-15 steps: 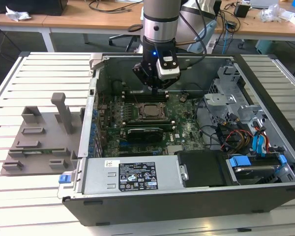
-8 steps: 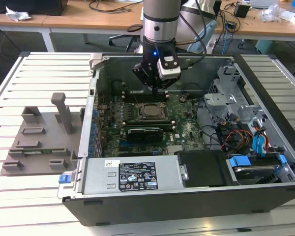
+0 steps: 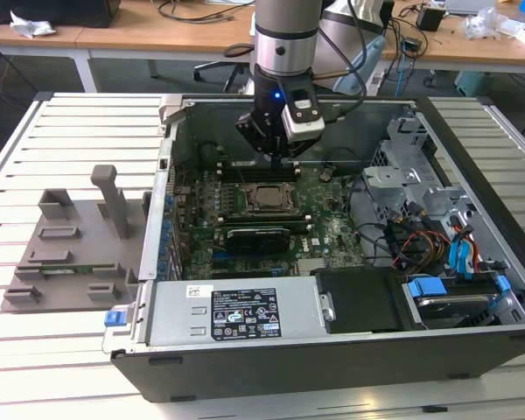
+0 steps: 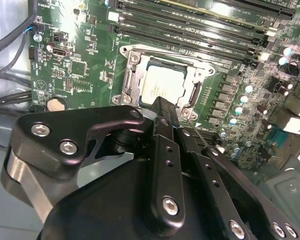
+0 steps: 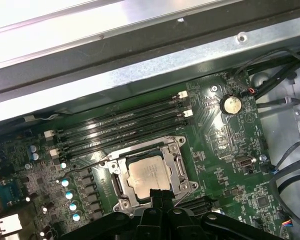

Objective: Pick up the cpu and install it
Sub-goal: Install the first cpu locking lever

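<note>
In the exterior view, the nearest thing is the silver power supply box with a black label (image 3: 236, 313), which is lying along the front edge of the open dark grey computer case (image 3: 472, 341). The case is resting on a white slatted metal table (image 3: 35, 350). On the exterior view's left, well apart from the case's inside, a grey plastic holder tray (image 3: 70, 254) is standing on the table.

Deeper in the case, the green motherboard (image 3: 332, 236) is lying flat. The small square cpu with a silver-grey metal top (image 5: 148, 174) is sitting inside the metal socket frame (image 5: 178, 170) on this board, and it looks level with the frame. The black memory slots (image 5: 120, 125) are running just beside the socket, on its far side.

The black two-finger gripper (image 4: 167, 107) of the grey robot arm (image 3: 284, 44) is hanging above the board, near the socket edge. In both wrist views the black fingers (image 5: 159, 196) are appearing pressed together with nothing between them, and they are apart from the cpu.

Behind the case, wooden desks (image 3: 157, 35) are standing with cables on them.
</note>
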Action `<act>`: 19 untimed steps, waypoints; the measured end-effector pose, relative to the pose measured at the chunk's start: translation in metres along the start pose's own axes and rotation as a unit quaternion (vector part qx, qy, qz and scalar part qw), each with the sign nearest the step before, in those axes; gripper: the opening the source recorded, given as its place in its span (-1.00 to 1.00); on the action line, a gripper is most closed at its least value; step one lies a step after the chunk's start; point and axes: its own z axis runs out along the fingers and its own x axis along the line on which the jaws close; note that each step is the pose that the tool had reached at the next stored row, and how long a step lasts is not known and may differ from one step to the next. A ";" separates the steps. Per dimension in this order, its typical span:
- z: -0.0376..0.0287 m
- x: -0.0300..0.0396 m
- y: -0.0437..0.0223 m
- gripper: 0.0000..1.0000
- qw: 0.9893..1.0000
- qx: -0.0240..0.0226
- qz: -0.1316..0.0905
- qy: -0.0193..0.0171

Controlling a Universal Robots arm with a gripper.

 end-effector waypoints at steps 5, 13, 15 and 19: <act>0.0000 0.0000 0.0000 -0.79 1.000 0.000 -0.013 0.000; 0.0000 0.0000 0.0000 -0.79 0.999 -0.001 -0.032 -0.001; 0.0000 0.0000 0.0000 -0.79 0.999 -0.001 -0.038 -0.001; 0.0000 0.0000 0.0000 -0.79 0.999 -0.002 -0.047 -0.002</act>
